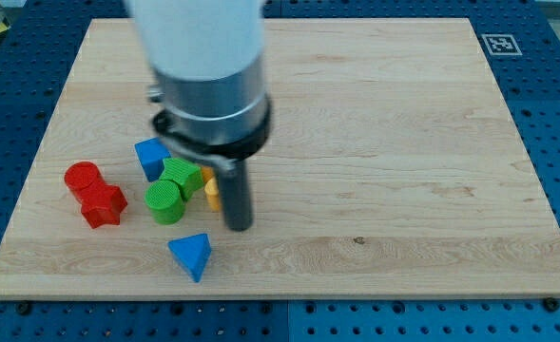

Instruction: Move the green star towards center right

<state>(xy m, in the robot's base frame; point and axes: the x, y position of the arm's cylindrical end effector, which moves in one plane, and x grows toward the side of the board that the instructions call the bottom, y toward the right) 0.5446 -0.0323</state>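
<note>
The green star (181, 174) sits in the cluster at the counter's (403, 142) left, touching the green cylinder (164, 201), with yellow blocks (209, 190) on its right. We should bring my tip (238, 226) round to the star's left and push rightward, avoiding neighbours. We have no fingers: only my tip, holding nothing, beside the yellow blocks.

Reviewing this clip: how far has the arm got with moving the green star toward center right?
Nothing looks done: the green star block sits in the left-hand cluster on the wooden board, beside the green cylinder, a blue block and a partly hidden yellow block. In hand: my tip rests just right of the cluster. Left: the whole push rightward.
</note>
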